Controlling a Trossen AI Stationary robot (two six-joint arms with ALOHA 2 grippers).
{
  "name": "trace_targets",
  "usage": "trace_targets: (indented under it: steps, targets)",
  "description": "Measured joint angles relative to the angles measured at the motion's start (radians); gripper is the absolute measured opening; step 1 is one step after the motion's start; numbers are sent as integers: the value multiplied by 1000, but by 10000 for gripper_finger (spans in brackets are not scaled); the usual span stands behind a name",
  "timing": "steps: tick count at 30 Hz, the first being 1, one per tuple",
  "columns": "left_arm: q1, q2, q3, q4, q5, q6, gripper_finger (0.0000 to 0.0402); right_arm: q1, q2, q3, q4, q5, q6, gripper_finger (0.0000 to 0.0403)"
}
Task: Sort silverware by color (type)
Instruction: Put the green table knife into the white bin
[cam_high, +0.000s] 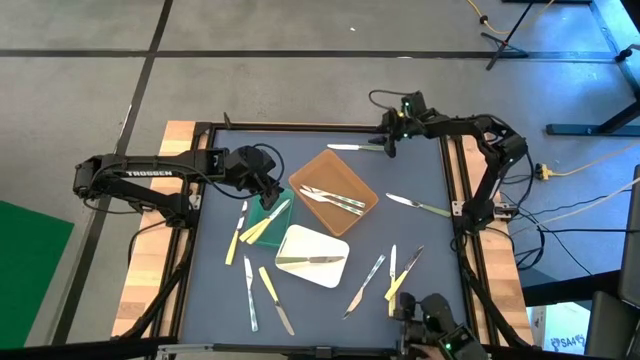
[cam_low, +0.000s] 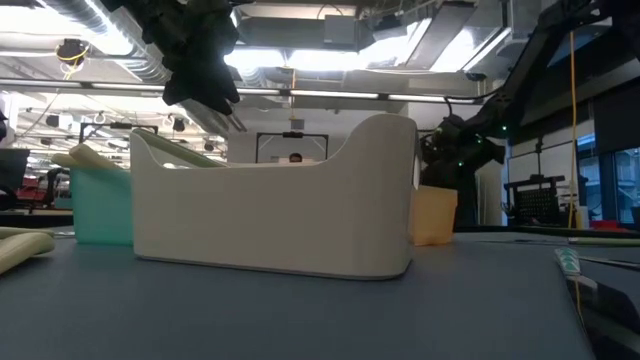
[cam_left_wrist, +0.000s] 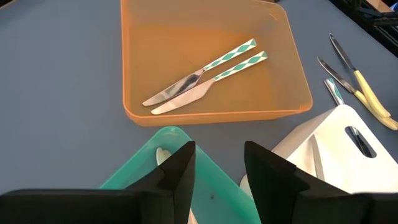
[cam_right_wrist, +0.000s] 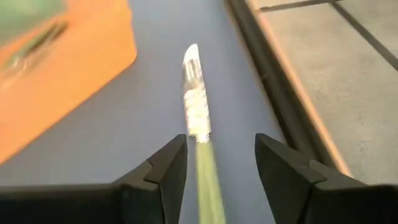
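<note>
Item, green-handled knife (cam_right_wrist: 200, 130) near the bench's far edge: you are straddling it with the right gripper (cam_right_wrist: 214, 163) part open and empty, so centre before closing.

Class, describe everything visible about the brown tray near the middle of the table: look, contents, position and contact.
The brown tray is a shallow, translucent orange-brown plastic box with rounded corners and low walls, lying flat on the blue-grey table, turned diagonally in the high view. Inside lie two metal-bladed knives with green-and-white patterned handles, side by side, roughly parallel. The white tray and green tray sit close by. No end effector touches it.
</note>
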Motion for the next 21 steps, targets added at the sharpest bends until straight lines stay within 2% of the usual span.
trace_targets:
  steps: [4,10,15,18,21]
  targets:
    - [0,0,0,0,-1,-1,132,-32,0,0,50,-31,90,179]
    - [0,0,0,0,-1,-22,132,-77,-1,24,33,-34,161,179]
    - [0,0,0,0,-1,-26,132,-90,-1,129,-176,-34,245,179]
    - [0,0,0,0,-1,-26,132,-86,-2,171,-312,-35,219,179]
    - [0,0,0,0,-1,-26,132,-72,-3,157,-355,-25,193,179]
